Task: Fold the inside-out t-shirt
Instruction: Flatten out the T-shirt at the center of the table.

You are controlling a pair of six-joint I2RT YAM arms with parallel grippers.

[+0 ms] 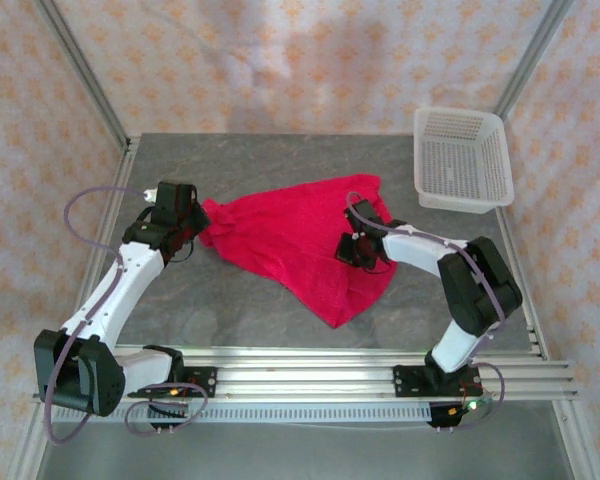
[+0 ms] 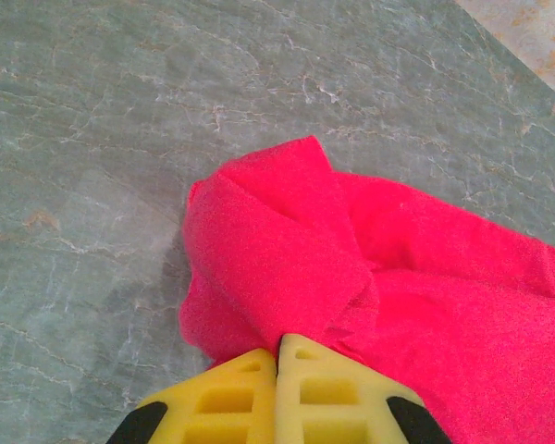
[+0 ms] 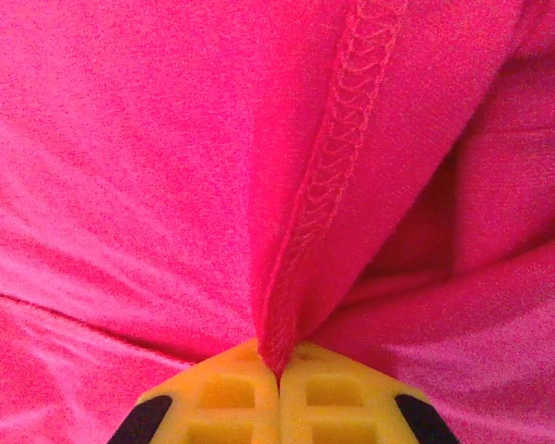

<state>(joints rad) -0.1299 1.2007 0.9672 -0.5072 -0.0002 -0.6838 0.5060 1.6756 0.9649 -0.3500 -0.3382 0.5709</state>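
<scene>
The inside-out t-shirt (image 1: 300, 240) is a crimson-red heap spread across the middle of the grey table, tapering to a point toward the near edge. At its left end my left gripper (image 1: 198, 224) is shut on a bunched fold of the red fabric (image 2: 287, 268), its yellow fingertips (image 2: 250, 384) pressed together. On the shirt's right side my right gripper (image 1: 358, 250) is shut on a stitched seam (image 3: 328, 176) that rises from between its yellow fingertips (image 3: 328, 388). Red cloth (image 3: 129, 185) lies all round that seam.
A white plastic mesh basket (image 1: 462, 158) stands at the back right corner of the table (image 1: 230, 310). Metal frame posts rise at the back corners, and patterned walls close the space. An aluminium rail with both arm bases runs along the near edge.
</scene>
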